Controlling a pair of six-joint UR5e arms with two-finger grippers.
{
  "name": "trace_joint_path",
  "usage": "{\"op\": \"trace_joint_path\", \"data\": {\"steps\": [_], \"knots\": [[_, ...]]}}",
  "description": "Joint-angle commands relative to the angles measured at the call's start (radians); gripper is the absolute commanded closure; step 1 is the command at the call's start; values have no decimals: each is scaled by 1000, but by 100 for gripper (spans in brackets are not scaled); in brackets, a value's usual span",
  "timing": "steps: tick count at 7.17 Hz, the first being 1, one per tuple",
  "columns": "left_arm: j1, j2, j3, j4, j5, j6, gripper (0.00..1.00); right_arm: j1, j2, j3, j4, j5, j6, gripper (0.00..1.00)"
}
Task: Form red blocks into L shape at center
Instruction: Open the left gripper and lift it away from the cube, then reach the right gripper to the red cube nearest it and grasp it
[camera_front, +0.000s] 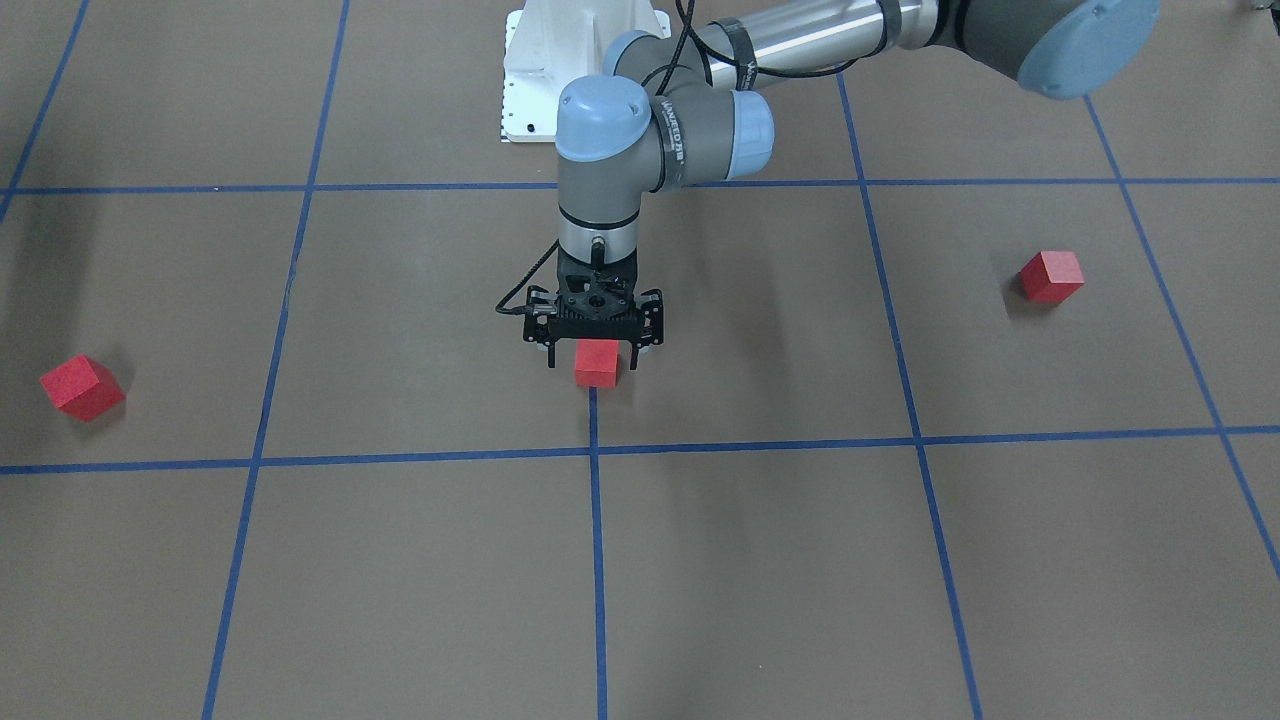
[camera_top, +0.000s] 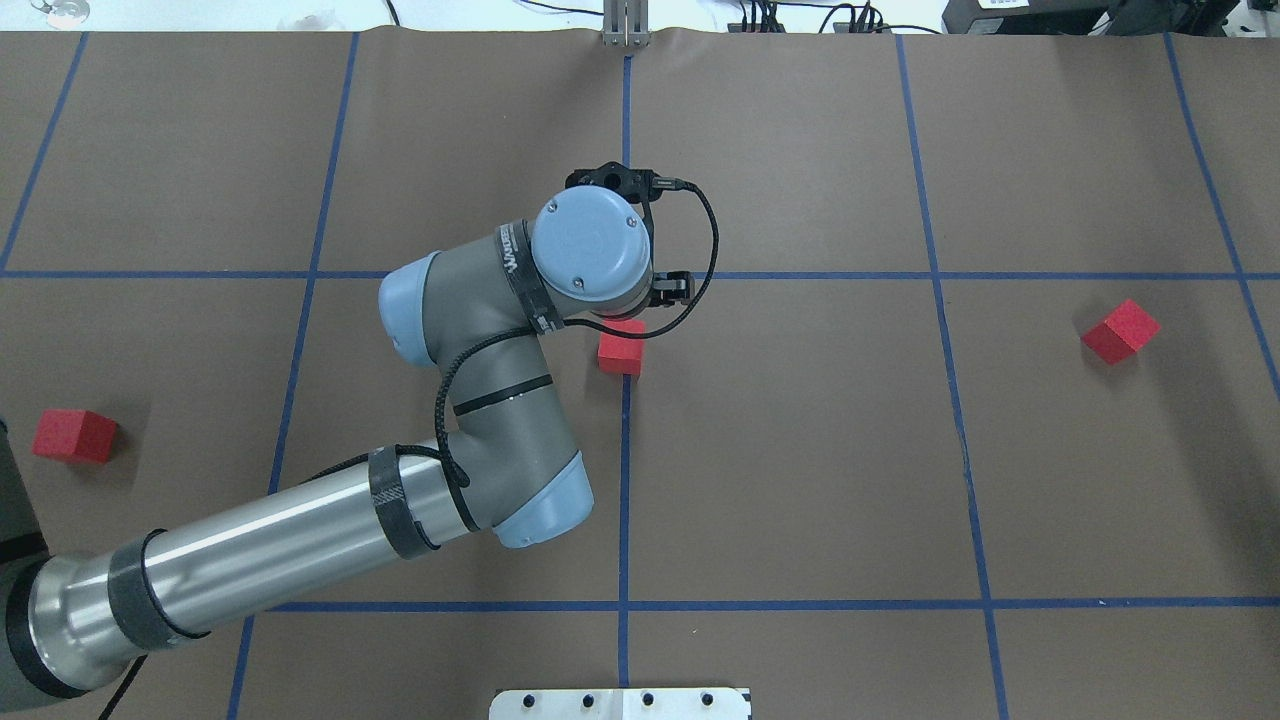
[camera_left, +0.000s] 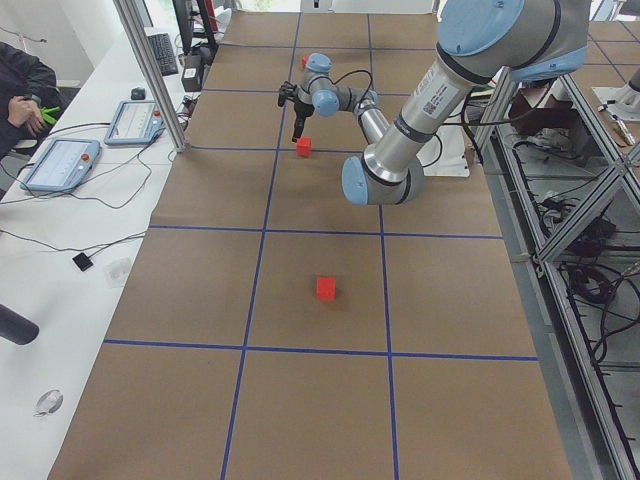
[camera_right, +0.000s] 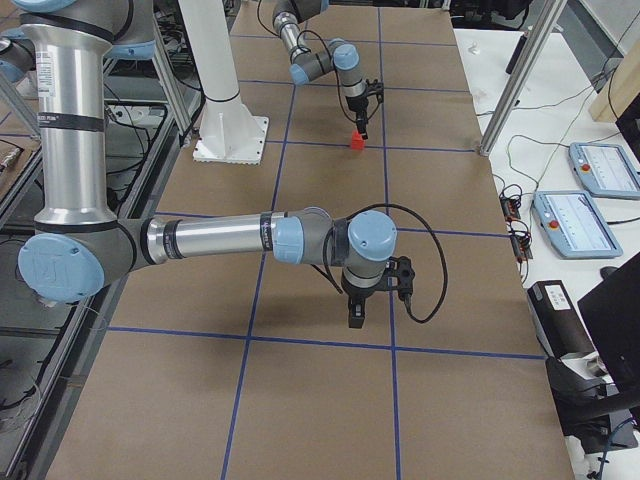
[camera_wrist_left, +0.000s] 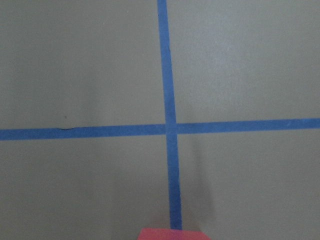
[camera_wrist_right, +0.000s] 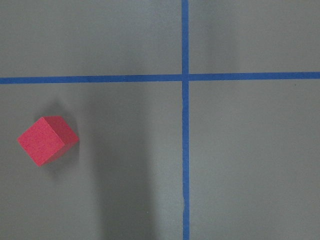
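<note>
While hanging slightly tilted over the center (camera_front: 690, 400) of the bench (camera_front: 420, 560), straddles one red block (camera_front: 597, 368) with the left gripper (camera_front: 594, 358); holds the fingers (camera_front: 550, 355) spread, clear of its sides; has it sitting on the bench, on the middle blue tape line (camera_front: 597, 520), near a crossing; has a second red block (camera_front: 82, 387) well off toward the right end and a third red block (camera_front: 1051, 276) toward the left end, each askew to the grid; shows the right gripper (camera_right: 353, 318) only from the side camera, pointing down; cannot tell there between parted and closed fingers.
</note>
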Motion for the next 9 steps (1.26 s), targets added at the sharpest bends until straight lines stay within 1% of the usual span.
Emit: {"op": "trace_joint_path", "data": {"steps": [1,2,3,4,5,6,7,8,9], "knots": [[-127,24,-168,152,-147,12,1,-21,90,-25,65,10,1,1],[-167,74,-250,178,-172,13,1,-71,88,-112,106,41,0,1],[-213,117,-287,179,-190,14,1,-111,51,-113,230,51,-9,1],[-275,156,-301,178,-242,16,0,-160,7,-128,386,27,-3,1],[-343,215,-345,179,-290,116,0,-187,-6,-131,478,24,-11,1],[-446,286,-358,180,-393,284,0,-231,-9,-131,532,22,-11,1],[-512,346,-358,175,-452,396,0,-284,-9,-129,539,0,-9,1],[-548,381,-358,170,-454,472,0,-329,-6,-129,547,-64,-11,1],[-562,418,-366,166,-456,521,0,-372,-3,-134,564,-111,-6,1]]}}
